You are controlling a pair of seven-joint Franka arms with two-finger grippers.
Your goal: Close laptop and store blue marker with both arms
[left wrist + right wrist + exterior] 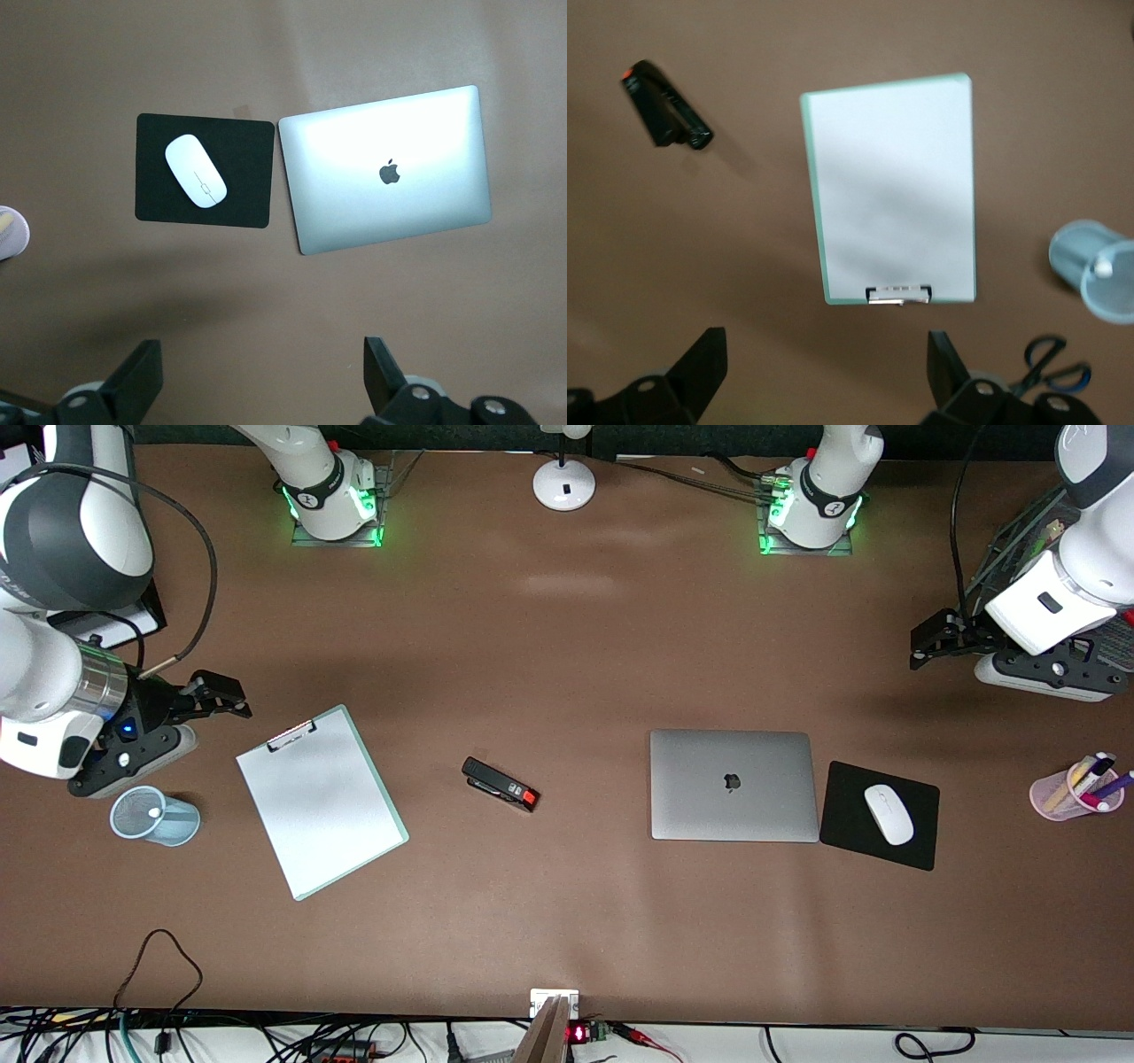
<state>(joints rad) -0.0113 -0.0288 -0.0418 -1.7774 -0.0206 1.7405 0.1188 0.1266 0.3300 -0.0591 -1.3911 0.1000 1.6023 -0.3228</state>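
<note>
Already the laptop (733, 785) lies shut and flat on the surface, lid up with the dark logo showing, toward the left arm's end, its edge just beside a black mouse pad (879, 815) that carries a white mouse (888, 813). It looks a stiff, smooth, fairly heavy slab, so any further nudge would best be a flat downward press near the lid's free edge, since a pinch on the slick metal would likely slip. The blue marker cannot be picked out for certain; a whitish tip shows inside the blue mesh cup (156, 816) near the right arm's end of the surface, which may be it, stored. If so, it should be light, rigid and slippery, best pinched across its barrel near the middle. The left end effector (930, 643) hangs over bare surface near the left arm's end, fingers spread apart with nothing between them. The right end effector (217, 696) hovers with fingers apart and empty beside the clipboard (321, 801), above the mesh cup's neighbourhood. The left arm seems to be waiting while the right arm moves.
</note>
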